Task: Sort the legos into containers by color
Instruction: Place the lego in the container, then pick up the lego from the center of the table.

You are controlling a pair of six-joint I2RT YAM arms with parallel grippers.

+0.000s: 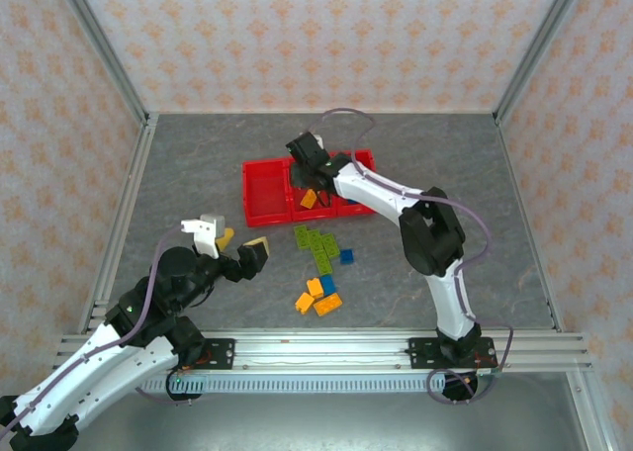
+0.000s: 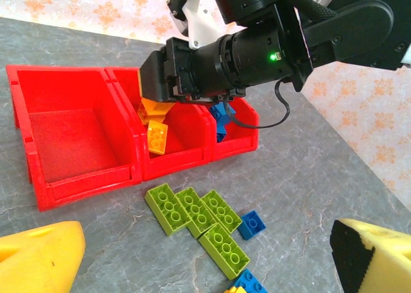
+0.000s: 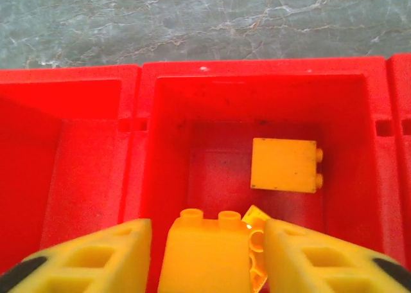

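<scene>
The red three-compartment tray (image 1: pixel 265 218) (image 2: pixel 83 184) (image 3: pixel 257 71) lies at mid-table. My right gripper (image 1: pixel 315 179) (image 2: pixel 154 110) (image 3: pixel 205 232) hangs open over its middle compartment. An orange-yellow brick (image 3: pixel 207 257) sits between the fingers with a gap on each side. Another orange brick (image 3: pixel 284 165) (image 2: pixel 157 137) lies on that floor, and blue bricks (image 2: pixel 220 116) fill the right compartment. Several green bricks (image 1: pixel 318 243) (image 2: pixel 196 216) and a small blue one (image 1: pixel 346 257) (image 2: pixel 252 224) lie in front of the tray. My left gripper (image 1: pixel 242 243) (image 2: pixel 209 254) is open and empty, left of them.
A cluster of orange and blue bricks (image 1: pixel 318 295) lies nearer the table's front edge. The tray's left compartment (image 2: pixel 67 139) holds nothing. Metal frame posts and patterned walls (image 1: pixel 316 36) close the table in on three sides.
</scene>
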